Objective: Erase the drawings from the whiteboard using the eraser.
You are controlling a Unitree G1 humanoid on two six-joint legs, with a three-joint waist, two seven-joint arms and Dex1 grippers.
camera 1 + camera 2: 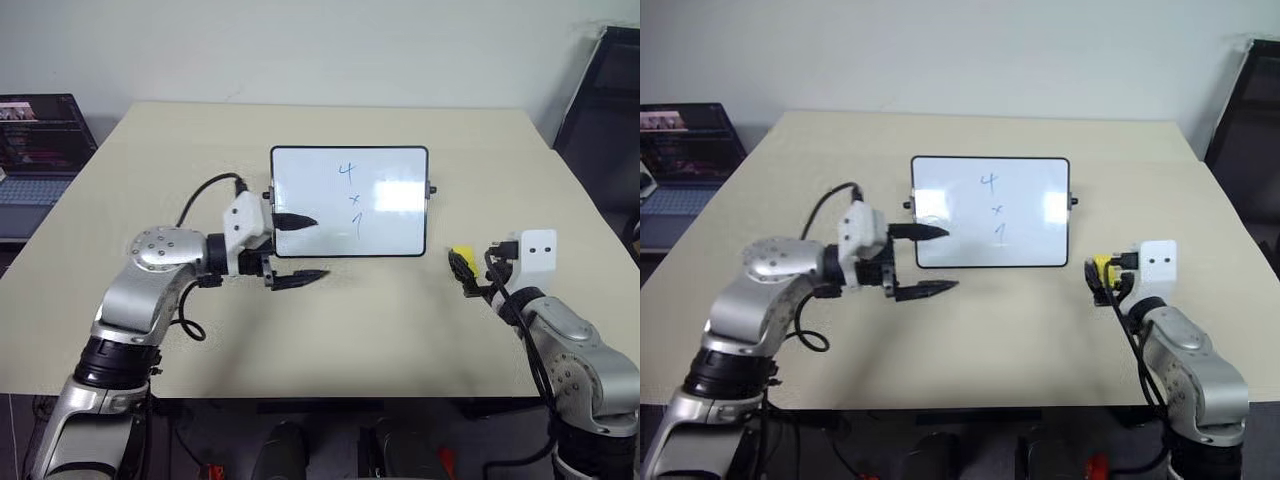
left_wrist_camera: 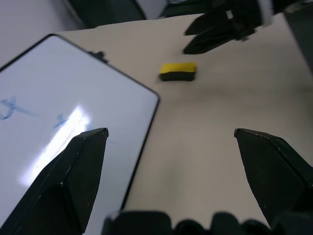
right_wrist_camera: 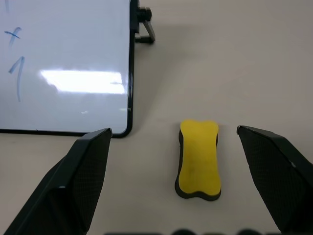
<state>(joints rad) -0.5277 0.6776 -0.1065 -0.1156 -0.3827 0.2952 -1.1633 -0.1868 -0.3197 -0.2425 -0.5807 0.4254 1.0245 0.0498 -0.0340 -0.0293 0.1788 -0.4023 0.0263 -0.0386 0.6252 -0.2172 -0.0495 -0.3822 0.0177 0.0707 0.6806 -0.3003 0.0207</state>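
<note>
From the head views, the small glossy whiteboard with a thin black frame point(image 1: 349, 202) stands on the beige table point(image 1: 330, 330), blue marker drawings point(image 1: 351, 198) in a column; the left gripper point(image 1: 298, 248) spreads wide at its near left corner. The right wrist view adds the yellow oblong eraser with a dark underside point(image 3: 198, 159), on the table beside the board's corner, untouched between the wide-open right gripper's point(image 3: 195, 147) fingers. The left wrist view shows eraser and right gripper from the opposite side.

Beige table point(image 1: 330, 330), open laptop point(image 1: 35, 150) at left, dark panel point(image 1: 600, 110) at right
</note>
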